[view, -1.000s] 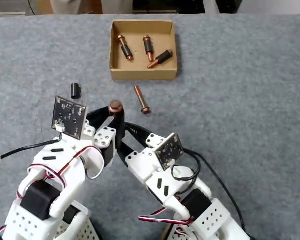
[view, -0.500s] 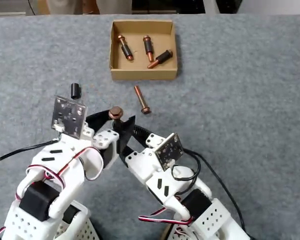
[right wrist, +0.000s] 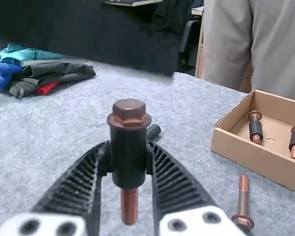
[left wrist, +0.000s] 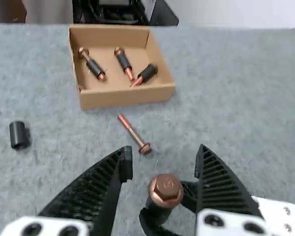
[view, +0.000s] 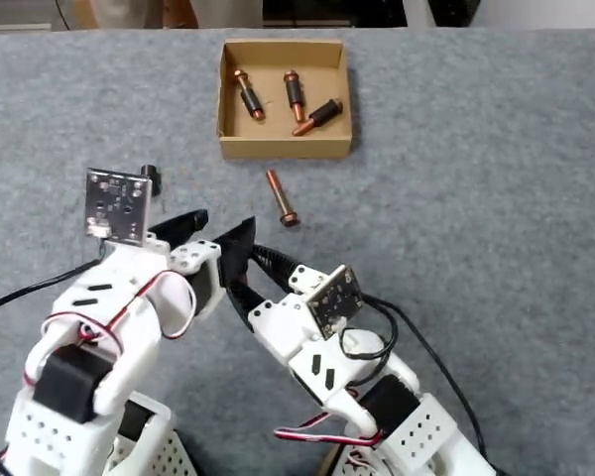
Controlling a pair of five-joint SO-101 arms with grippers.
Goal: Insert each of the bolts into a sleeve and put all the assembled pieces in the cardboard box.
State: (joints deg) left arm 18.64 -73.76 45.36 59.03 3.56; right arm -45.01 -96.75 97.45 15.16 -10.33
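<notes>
**A:** Where's the piece in hand?

**B:** The assembled piece (right wrist: 128,162), a bolt through its sleeve with the head up, is pinched at the sleeve by the right gripper (right wrist: 128,147). It is over the middle of the table (view: 496,198).

**A:** And the other tool?

**B:** The left gripper (left wrist: 163,152) is spread wide. The bolt head shows between its jaws, apart from both.

**A:** How far along are we?

**B:** Three finished pieces (view: 295,91) lie in the cardboard box (view: 284,147) by the table's far edge. One loose bolt (view: 281,197) lies just before the box's near wall. One loose sleeve (left wrist: 18,134) lies well to its left.

**A:** So what's left?

**B:** I'd judge we're past halfway. The held piece needs boxing, and the last pair needs joining and boxing.
</notes>
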